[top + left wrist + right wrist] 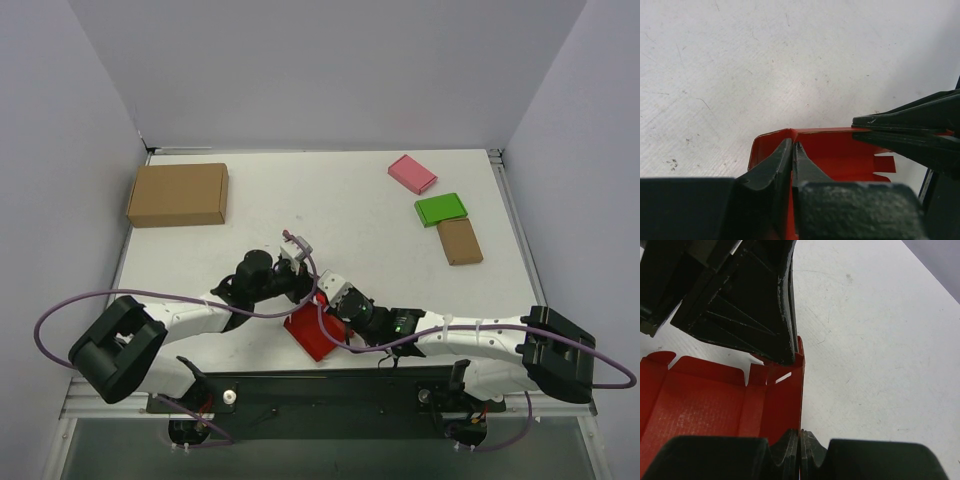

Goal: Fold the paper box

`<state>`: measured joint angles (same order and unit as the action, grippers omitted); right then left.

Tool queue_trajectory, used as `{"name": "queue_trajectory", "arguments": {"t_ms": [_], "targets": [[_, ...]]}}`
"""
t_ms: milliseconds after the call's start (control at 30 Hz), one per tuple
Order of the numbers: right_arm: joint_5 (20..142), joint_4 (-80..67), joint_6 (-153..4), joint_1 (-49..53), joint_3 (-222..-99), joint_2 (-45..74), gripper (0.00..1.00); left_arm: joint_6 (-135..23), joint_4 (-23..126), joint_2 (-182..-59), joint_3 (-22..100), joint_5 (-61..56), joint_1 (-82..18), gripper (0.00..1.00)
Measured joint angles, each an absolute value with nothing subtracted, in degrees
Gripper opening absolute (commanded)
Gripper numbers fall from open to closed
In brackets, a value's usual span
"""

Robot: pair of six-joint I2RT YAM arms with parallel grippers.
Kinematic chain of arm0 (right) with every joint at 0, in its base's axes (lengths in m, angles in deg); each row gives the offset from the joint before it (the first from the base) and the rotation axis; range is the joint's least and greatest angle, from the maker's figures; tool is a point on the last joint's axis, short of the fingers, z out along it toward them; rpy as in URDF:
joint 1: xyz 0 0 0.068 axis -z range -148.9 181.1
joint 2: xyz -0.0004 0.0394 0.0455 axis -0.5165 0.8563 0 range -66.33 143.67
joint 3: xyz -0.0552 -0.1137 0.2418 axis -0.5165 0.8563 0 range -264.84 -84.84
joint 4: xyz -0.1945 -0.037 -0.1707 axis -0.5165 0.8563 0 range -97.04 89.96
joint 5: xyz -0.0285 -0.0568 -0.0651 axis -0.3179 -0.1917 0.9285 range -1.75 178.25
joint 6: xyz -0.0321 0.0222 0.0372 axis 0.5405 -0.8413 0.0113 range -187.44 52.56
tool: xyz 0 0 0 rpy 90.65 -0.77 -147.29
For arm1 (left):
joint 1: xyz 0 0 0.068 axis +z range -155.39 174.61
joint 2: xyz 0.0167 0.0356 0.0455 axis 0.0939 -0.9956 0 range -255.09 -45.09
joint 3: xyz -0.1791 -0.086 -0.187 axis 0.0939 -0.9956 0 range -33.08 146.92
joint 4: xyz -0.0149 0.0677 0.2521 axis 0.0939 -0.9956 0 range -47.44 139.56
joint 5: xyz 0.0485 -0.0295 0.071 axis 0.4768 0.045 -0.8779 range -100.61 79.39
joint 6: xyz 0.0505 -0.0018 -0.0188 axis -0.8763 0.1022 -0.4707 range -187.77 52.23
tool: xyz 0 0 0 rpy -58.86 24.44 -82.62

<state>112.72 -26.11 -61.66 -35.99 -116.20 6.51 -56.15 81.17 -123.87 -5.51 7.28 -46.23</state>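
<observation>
My left claw [791,149] and my right claw [800,440] are each clamped on a raised wall of the red paper box [313,337], on the desk [350,215], well apart from the brown carton [178,194].

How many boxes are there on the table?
5: big brown carton far left; pink box far right; green box just nearer; small brown box nearer still; red paper box near edge, middle. More may be hidden.
</observation>
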Motion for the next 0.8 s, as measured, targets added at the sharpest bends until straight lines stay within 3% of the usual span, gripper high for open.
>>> {"name": "queue_trajectory", "arguments": {"t_ms": [33, 100, 233, 333, 600, 800], "targets": [[112.74, -26.11, -61.66, -35.99, -116.2, 6.51, 0.04, -56.35, 81.52, -123.98, -5.51, 7.28, -46.23, 0.0], [112.74, -25.91, -61.68, -35.99, -116.2, 6.25, 0.14, -56.61, 81.96, -124.18, -5.51, 7.33, -46.29, 0.0], [112.79, -24.91, -62.47, -35.99, -116.2, 5.05, 0.57, -57.64, 82.94, -124.18, -5.58, 6.83, -46.97, 0.0], [113.07, -23.51, -63.59, -35.99, -116.24, 3.19, 0.68, -58.21, 83.66, -123.52, -6.78, 5.25, -47.56, 0.0], [117.2, -12.82, -77.92, -36.1, -119.15, -5.86, 0.76, -59.02, 83.18, -115.57, -14.01, -9.65, -50.51, 0.0], [117.81, -9.8, -101.64, -36.06, -122.53, -11.37, 0.76, -57.4, 83.18, -111.52, -17.62, -22.2, -51.37, 0.0]]}}
